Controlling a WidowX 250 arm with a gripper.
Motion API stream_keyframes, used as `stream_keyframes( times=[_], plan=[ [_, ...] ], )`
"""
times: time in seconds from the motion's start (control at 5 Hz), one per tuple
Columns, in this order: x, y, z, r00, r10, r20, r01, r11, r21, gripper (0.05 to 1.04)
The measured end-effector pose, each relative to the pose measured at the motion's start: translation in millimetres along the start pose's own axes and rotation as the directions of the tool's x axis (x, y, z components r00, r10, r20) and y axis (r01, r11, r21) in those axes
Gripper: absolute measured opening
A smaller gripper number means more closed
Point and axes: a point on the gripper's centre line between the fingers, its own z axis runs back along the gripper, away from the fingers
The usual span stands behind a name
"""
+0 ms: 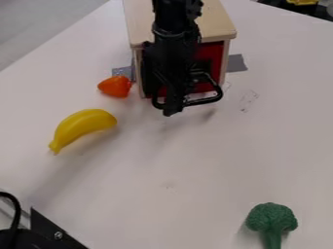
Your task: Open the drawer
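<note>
Arm: black, in from the top edge of the frame, passing in front of the box (138, 22) and hanging down before its front.
Claw: upper centre of the frame, over the handle; tip (172, 110) pointing down toward the counter (166, 165). Cannot tell whether released or clenched; dark parts overlap here, and contact with the handle is hard to make out.
Drawer: red front (211, 53), upper centre, within the pale wooden sides of the box, below its top board. Partly hidden by the arm.
Handle: black loop (211, 100) standing out from the drawer front, rounded end just right of the claw.
Box: pale wood, upper centre, running up to the top edge.
Tape: grey piece (238, 63) just right of the box; another grey piece (121, 72) at its left side.
Orange piece: small, rounded (116, 86), left of the box, just below the left tape.
Banana: yellow, curved (84, 124), left of centre, lying aslant, narrow end to lower left.
Broccoli: green (271, 219), lower right, head up-frame, stalk down to the bottom edge.
Counter: whitish, faint dark marks (248, 99) right of the handle.
Lower left corner: black bracket (46, 228) with a bolt; black cable (15, 210) curving beside it.
Top right edge: yellow thing (302, 2) among dark ones.
</note>
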Motion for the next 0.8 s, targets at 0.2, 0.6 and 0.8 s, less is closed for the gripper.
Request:
stream_keyframes(
  times=[0.2,0.6,0.8],
  plan=[
    [0.6,1.3,0.0,1.0,-0.003,0.007,0.003,1.0,-0.004,1.0],
    [4.7,-9.3,-2.8,0.999,-0.05,0.011,0.049,0.999,0.018,1.0],
    [9.6,-22.9,-6.2,0.996,-0.085,0.01,0.085,0.996,0.026,1.0]
  ],
)
